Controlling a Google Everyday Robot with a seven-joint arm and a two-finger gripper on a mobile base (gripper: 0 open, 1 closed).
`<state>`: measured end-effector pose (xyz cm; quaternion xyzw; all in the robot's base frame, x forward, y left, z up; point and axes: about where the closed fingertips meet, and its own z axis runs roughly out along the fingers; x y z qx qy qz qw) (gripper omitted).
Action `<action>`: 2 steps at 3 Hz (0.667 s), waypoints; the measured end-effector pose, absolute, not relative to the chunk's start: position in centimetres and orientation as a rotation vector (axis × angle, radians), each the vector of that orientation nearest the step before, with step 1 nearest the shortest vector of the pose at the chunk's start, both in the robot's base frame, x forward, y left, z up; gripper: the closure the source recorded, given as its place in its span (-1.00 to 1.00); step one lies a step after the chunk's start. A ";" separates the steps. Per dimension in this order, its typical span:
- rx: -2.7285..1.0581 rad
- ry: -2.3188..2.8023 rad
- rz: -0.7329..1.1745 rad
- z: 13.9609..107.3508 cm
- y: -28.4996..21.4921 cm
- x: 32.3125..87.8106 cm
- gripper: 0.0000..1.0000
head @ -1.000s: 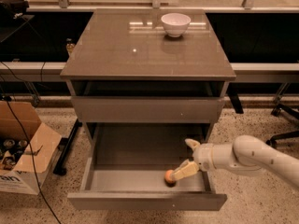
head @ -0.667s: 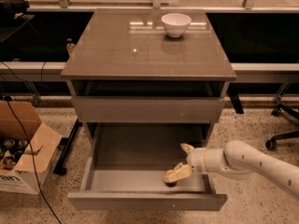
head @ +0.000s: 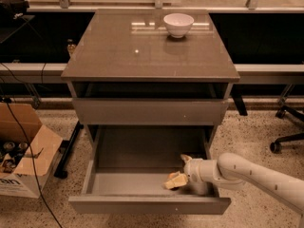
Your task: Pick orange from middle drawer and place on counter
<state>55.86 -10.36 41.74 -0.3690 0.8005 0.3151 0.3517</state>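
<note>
The middle drawer (head: 128, 183) is pulled out at the bottom of the cabinet, and its grey interior shows. My gripper (head: 173, 180) is low inside it at the front right, reaching in from the right on my white arm (head: 247, 174). The orange is partly hidden; the gripper sits over the spot where it lay. The counter (head: 142, 56) is the glossy top slab above.
A white bowl (head: 178, 24) stands at the back of the counter. A closed front panel (head: 149, 111) sits above the open drawer. An open cardboard box (head: 23, 160) with cables is on the floor to the left. A chair base (head: 285, 137) is at the right.
My gripper has moved left and down onto the orange, which showed beside it a second ago and is now partly covered.
</note>
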 end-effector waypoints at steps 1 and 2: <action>-0.928 2.119 0.788 39.9 -11.2 55.9 -1.00; -0.895 2.172 0.746 38.8 -12.5 55.6 -0.62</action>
